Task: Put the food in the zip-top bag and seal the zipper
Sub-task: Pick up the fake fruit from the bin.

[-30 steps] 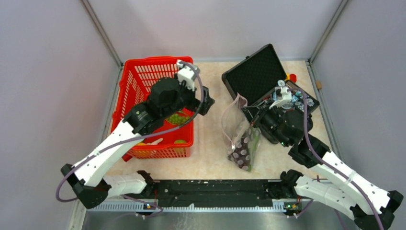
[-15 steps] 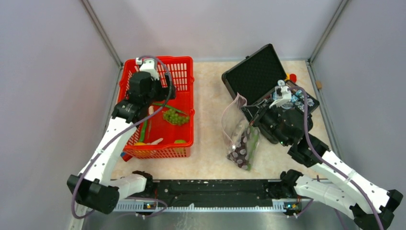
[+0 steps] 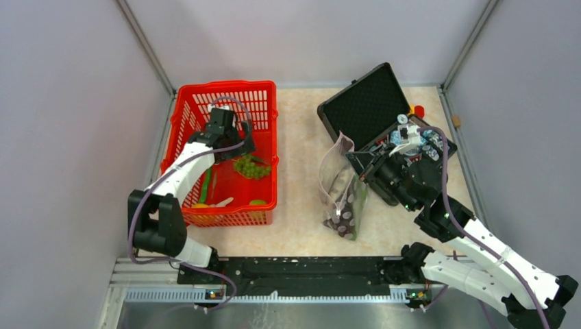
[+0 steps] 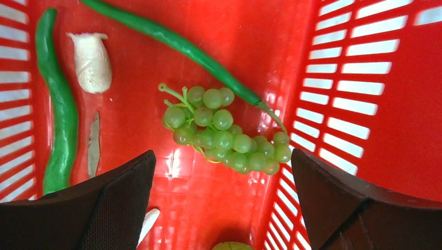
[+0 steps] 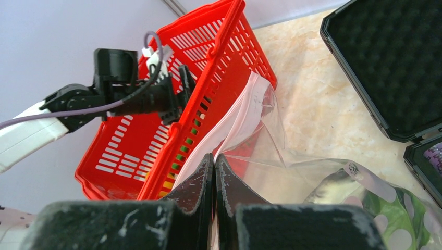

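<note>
My left gripper (image 3: 229, 142) is open and empty inside the red basket (image 3: 264, 92), just above and apart from the green grapes (image 3: 251, 166). In the left wrist view the green grapes (image 4: 224, 135) lie between my spread fingers, beside long green chili peppers (image 4: 58, 120) and a lime (image 4: 232, 246). My right gripper (image 3: 357, 160) is shut on the mouth edge of the zip-top bag (image 3: 337, 195) and holds it upright and open. Its pink zipper (image 5: 229, 127) runs up from my shut gripper (image 5: 215, 157). The bag holds a dark polka-dotted item (image 3: 344, 221) and a grey fish (image 5: 333, 187).
An open black foam-lined case (image 3: 363, 103) stands at the back right, with small gadgets (image 3: 426, 142) in its lower half under my right wrist. The basket's slotted wall (image 4: 365, 78) is close on the right of my left gripper. A white piece (image 4: 91, 60) lies in the basket.
My left arm has swung left from the basket's right side and dropped low into the basket, above the green grapes. My right gripper has kept its hold on the bag, shifting only slightly.
</note>
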Robot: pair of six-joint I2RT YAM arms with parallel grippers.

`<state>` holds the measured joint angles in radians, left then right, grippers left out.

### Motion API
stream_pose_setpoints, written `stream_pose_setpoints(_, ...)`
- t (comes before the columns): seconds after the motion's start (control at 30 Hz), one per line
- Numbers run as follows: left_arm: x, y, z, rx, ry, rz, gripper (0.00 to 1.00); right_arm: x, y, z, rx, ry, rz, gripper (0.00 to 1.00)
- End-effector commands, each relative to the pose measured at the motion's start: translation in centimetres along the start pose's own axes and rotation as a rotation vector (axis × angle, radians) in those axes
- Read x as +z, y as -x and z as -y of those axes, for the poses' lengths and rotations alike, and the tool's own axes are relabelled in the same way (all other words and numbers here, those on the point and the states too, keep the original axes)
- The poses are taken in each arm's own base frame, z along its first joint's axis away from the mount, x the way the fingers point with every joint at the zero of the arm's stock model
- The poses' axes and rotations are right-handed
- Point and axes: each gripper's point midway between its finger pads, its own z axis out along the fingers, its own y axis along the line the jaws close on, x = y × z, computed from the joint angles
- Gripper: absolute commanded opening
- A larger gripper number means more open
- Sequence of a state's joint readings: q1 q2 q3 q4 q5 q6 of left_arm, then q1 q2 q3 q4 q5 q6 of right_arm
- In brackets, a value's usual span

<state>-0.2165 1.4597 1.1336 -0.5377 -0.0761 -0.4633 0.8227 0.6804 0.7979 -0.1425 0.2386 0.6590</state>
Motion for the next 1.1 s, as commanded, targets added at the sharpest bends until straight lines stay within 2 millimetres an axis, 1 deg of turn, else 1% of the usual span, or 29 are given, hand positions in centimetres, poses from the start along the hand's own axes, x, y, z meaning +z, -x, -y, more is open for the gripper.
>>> stream_pose_setpoints(0.0, 1.1, 0.4, -0.4, -0.059, 0.035, -0.009, 0.99, -0.3, 2.4, -2.1, 0.047, 0.077, 0.085, 0.0)
stream_pose_setpoints(0.2, 4.3, -0.8, -1.5, -0.096, 0.092, -0.056, 0.98, -0.4, 2.4, -1.9, 0.062, 0.074, 0.097, 0.0)
stream_pose_setpoints(0.3, 5.6, -1.4, -1.1, -0.099, 0.078, -0.09, 0.94, -0.4, 2.4, -1.8, 0.066, 0.07, 0.098, 0.0)
stream_pose_setpoints(0.43, 7.2, -2.8, -1.6, -0.101, 0.099, -0.131, 0.89, -0.5, 2.3, -1.7, 0.075, 0.068, 0.1, 0.0)
stream_pose_setpoints(0.5, 7.8, -3.4, -1.8, -0.097, 0.105, -0.148, 0.79, -0.6, 2.4, -1.6, 0.08, 0.066, 0.105, 0.0)
stream_pose_setpoints(0.57, 7.7, -3.8, -1.5, -0.083, 0.079, -0.171, 0.7, -0.6, 2.3, -1.6, 0.081, 0.065, 0.105, 0.0)
stream_pose_setpoints(0.73, 6.6, -3.7, -1.5, -0.085, 0.057, -0.123, 0.42, -0.7, 2.4, -1.4, 0.083, 0.058, 0.11, 0.0)
stream_pose_setpoints(0.8, 6.2, -3.4, -1.6, -0.076, 0.058, -0.109, 0.32, -0.6, 2.4, -1.4, 0.085, 0.058, 0.11, 0.0)
stream_pose_setpoints(0.93, 5.4, -2.9, -1.4, -0.059, 0.043, -0.095, 0.02, -0.6, 2.3, -1.3, 0.086, 0.057, 0.11, 0.0)
stream_pose_setpoints(0.97, 5.2, -2.8, -1.4, -0.061, 0.041, -0.089, 0.0, -0.6, 2.3, -1.4, 0.087, 0.058, 0.109, 0.0)
stream_pose_setpoints(1.07, 4.1, -1.9, -1.1, -0.065, 0.028, -0.049, 0.0, -0.7, 2.2, -1.3, 0.088, 0.057, 0.106, 0.0)
